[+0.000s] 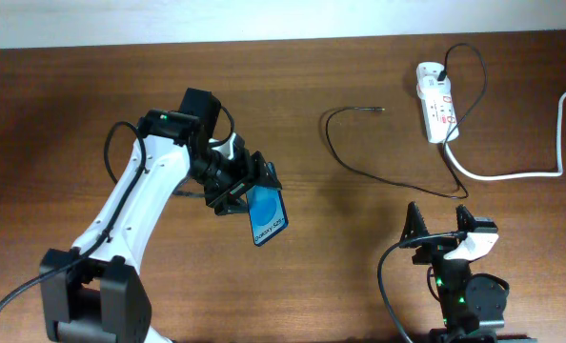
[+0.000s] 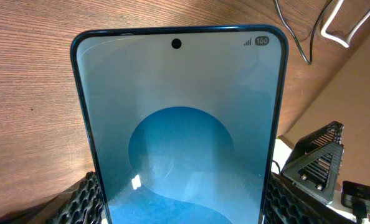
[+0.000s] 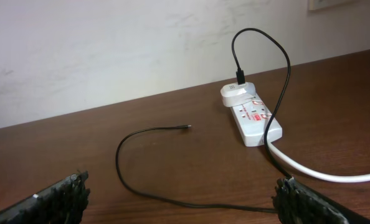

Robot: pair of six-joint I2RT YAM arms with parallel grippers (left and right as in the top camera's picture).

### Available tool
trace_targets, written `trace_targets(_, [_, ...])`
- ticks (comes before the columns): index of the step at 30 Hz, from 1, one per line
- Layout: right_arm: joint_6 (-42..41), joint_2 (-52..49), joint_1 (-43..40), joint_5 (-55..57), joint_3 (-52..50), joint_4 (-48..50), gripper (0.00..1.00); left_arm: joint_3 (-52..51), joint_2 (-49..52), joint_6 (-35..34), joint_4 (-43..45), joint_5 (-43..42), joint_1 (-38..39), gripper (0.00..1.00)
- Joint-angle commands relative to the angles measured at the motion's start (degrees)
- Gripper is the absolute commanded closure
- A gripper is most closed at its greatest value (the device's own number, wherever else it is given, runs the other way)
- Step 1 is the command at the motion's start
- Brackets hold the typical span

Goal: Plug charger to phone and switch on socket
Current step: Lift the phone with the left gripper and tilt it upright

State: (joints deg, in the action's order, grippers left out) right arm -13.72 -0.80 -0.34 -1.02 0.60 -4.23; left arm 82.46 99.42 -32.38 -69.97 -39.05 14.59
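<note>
The left arm is bent, its end effector clamped on the slim, glossy phone above the wooden worktop. The right end effector is held low, fingers apart. The thin black charger is looped from the white socket.

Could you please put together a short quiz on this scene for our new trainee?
1. True or false: the left gripper holds the phone.
2. Where is the charger tip? A: in the phone. B: loose on the table. C: off the table's edge.
3. Fill in: the right gripper is ___ and holds nothing.

Key: 1 true; 2 B; 3 open.
</note>
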Motion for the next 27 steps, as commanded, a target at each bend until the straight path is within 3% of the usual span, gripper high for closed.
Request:
trace_targets(1, [-0.07,0.39,-0.09,0.66,-0.28,-0.28,0.02,1.38,-1.62,0.74,0.52,-2.05,-0.11,0.56])
trace_targets(12, [-0.07,0.39,-0.09,0.66,-0.28,-0.28,0.02,1.38,-1.6,0.74,2.03,-1.97,-0.13,0.57])
trace_targets(22, [-0.33,0.39,-0.09,0.11,-0.28,-0.28,0.02,1.38,-1.62,0.74,3.34,3.65,-0.13,0.56])
trace_targets(27, [-8.52,0.39,-0.04,-9.77,-0.28,0.63,0.02,1.38,-1.62,0.74,5.77,8.5,-0.13,0.55])
